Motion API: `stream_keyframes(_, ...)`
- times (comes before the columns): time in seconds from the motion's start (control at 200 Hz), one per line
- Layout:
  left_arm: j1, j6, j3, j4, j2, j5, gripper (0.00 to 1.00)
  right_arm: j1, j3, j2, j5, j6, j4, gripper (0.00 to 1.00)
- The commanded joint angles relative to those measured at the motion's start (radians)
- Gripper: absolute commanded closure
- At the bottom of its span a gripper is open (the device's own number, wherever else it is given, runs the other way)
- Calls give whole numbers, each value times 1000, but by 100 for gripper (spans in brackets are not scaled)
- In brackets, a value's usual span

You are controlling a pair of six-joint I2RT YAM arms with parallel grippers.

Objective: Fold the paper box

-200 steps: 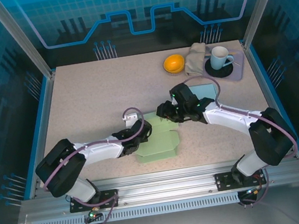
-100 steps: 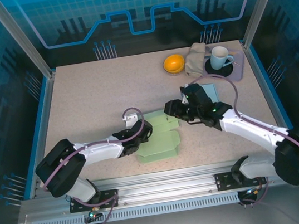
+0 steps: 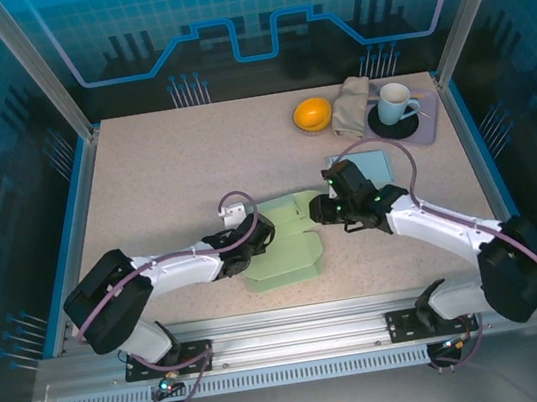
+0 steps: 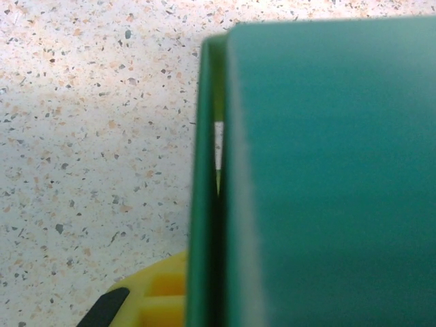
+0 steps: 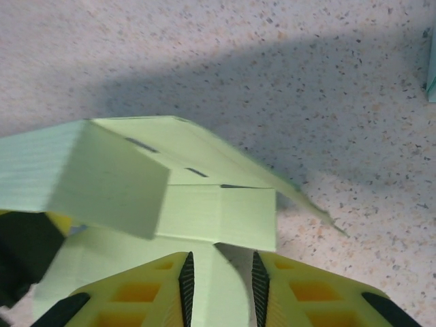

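Near edge: L arm reaches in low. The left gripper (image 3: 250,241) sits on the left side of the paper box (image 3: 291,250). Left wrist cam: green panel edge-on, right up against the lens, one yellow finger (image 4: 153,300) beside it. Jaws nearly closed, clamped on that wall, I judge. The box lies mid-table, just ahead of both bases. It's part-formed: one wall up, other flaps loose or flat.

The right gripper (image 5: 219,266) is at the box's right side. Narrow gap btw the pads, w/ a green tab lying beyond the tips. Neither pinched nor straddled.

Step, as I read it: L steadies the box, R works a side flap. Next calls for R to get a firm hold on the tab, then swing it over along its crease w/o dragging the box or crumpling the card.

Farther back, right side: teal sheet (image 3: 372,161), then orange bowl (image 3: 313,113), cloth (image 3: 351,104), mug (image 3: 394,99) on a dark coaster (image 3: 386,127). No brand, label or writing legible.
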Motion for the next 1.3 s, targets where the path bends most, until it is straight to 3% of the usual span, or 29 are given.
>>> stream_keyframes(0.0,-4,-32,36,-37,-30,-6,97,-29,-18,39,33,-50,65,71)
stream_keyframes(0.2,-4,-40,43,-64,-32,-9,97,-46,-24,92,40,-48,105,73)
stream_keyframes(0.325,-4,-45,42,-66,-34,-8,97,-46,-27,130,-10,-19,134,64)
stream_keyframes(0.545,-4,-51,48,-64,-33,-4,97,-46,-67,152,-46,39,202,58)
stream_keyframes(0.945,-5,-68,45,-56,-22,9,96,-41,-99,178,-135,77,315,58)
stream_keyframes(1.296,-4,-78,45,-58,-9,8,96,28,-62,143,-169,18,331,62)
